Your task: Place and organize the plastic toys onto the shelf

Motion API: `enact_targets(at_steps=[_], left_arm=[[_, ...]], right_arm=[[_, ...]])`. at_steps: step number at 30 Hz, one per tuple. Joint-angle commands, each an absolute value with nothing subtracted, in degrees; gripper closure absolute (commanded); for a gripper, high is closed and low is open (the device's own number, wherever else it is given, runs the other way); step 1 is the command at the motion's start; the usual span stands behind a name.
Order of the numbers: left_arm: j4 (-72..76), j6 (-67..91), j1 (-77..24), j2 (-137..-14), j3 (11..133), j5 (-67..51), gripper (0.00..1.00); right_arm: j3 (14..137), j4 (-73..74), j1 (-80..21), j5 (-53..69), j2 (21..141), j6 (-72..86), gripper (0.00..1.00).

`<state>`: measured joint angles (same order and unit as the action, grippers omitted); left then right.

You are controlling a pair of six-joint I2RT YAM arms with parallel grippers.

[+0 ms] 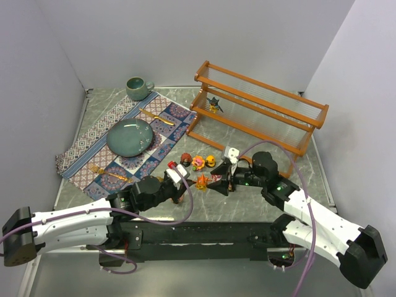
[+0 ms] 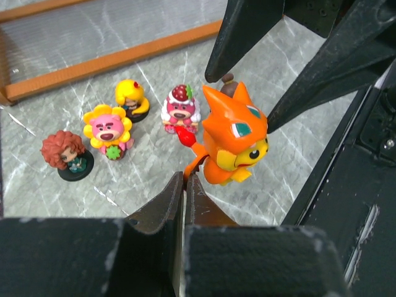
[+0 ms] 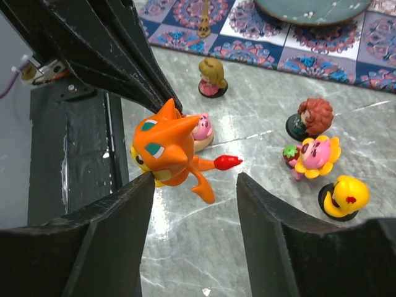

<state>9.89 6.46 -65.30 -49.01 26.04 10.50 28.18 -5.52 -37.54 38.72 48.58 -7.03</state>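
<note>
An orange fox-hooded toy (image 2: pixel 232 139) hangs just above the table, with my left gripper (image 2: pixel 185 179) shut on a thin orange limb of it. My right gripper (image 3: pixel 195 179) is open around the same orange toy (image 3: pixel 167 148): one finger touches its face, the other stands well apart from it. In the top view the two grippers meet at this toy (image 1: pixel 202 180). Several small toys stand close by: red-haired (image 2: pixel 68 154), pink flower (image 2: pixel 108 130), yellow (image 2: pixel 132 99), pink strawberry (image 2: pixel 179 110). The shelf (image 1: pixel 260 108) stands behind, with a dark spiky toy (image 1: pixel 215 104) on it.
A patterned mat (image 1: pixel 124 145) at the left carries a teal plate (image 1: pixel 130 137) and gold cutlery. A green mug (image 1: pixel 138 88) stands at the back. A blond toy (image 3: pixel 212 77) sits near the mat's edge. The shelf's bottom rail (image 2: pixel 111 62) lies just behind the toys.
</note>
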Motion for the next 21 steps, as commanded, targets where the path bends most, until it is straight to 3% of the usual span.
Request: enact_targets(at_steps=[1, 21], left_arm=[[12.04, 5.89, -65.13, -48.69, 29.27, 8.17, 0.99], [11.95, 5.89, -65.21, -45.97, 27.51, 8.62, 0.99]], right_arm=[[30.94, -4.84, -38.06, 35.95, 48.43, -9.23, 0.40], [28.92, -5.80, -38.14, 31.11, 43.24, -9.93, 0.43]])
